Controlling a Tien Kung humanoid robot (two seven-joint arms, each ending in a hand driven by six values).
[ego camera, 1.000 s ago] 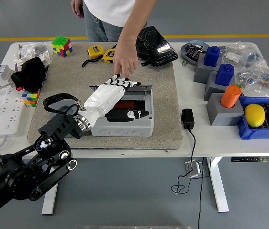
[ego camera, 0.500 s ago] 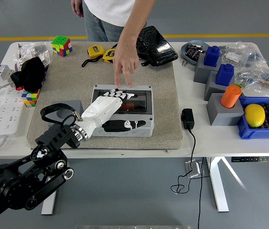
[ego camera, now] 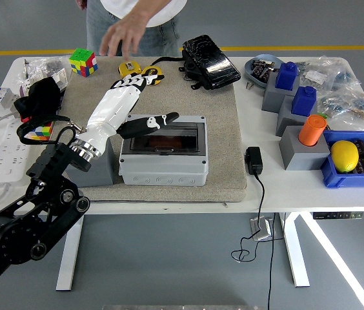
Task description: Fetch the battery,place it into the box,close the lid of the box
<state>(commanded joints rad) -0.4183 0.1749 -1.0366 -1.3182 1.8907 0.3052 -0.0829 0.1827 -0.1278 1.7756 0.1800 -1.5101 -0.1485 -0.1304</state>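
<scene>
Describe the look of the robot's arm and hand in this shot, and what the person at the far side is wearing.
The left arm is black, built of chunky jointed segments with round silver caps and a looping black cable near the wrist. Its left hand has a glossy white shell, a silver wrist ring and black-and-white fingers. The person wears a white top and jeans.

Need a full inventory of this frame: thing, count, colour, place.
box: 1, grey, lid shut, mat centre
mat: 1, beige, table middle
Rubik's cubes: 2, multicolour, far left
tape measures: 2, yellow, far edge of mat
black pouch: 1, far centre
power strip: 1, white, left
adapter: 1, black, right of mat
blue bin: 1, right edge
lemon: 1, yellow, in bin
person's hand: 1, far side
left robot hand: 1, white, open, above box's left
</scene>
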